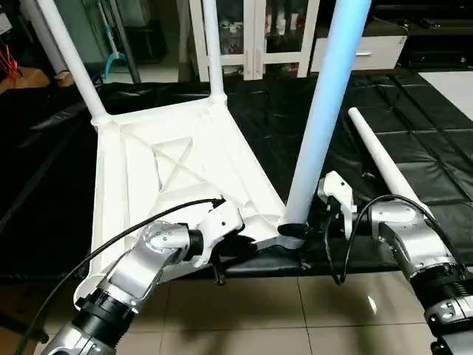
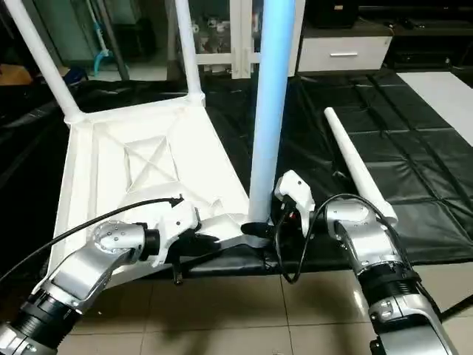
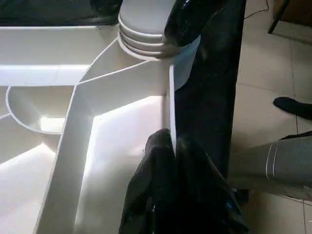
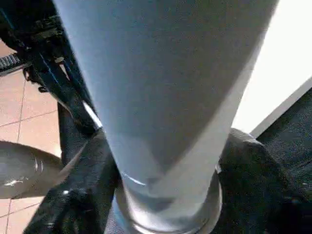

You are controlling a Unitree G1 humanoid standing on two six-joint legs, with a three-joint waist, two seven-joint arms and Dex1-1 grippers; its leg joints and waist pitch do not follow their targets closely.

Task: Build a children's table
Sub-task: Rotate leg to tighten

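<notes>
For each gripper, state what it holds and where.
Right gripper clasps the upright leg near its base. Left gripper pinches the tabletop edge rib beside that socket.

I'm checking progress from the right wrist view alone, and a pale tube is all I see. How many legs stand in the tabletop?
Observer: Three: two at the far corners, and the near leg in the right gripper.
Operator: Any leg left over?
Observer: One spare leg lies on the black mat beside the tabletop.
Operator: And the left gripper?
Observer: The left gripper pinches a tabletop rib beside that near socket.
</notes>
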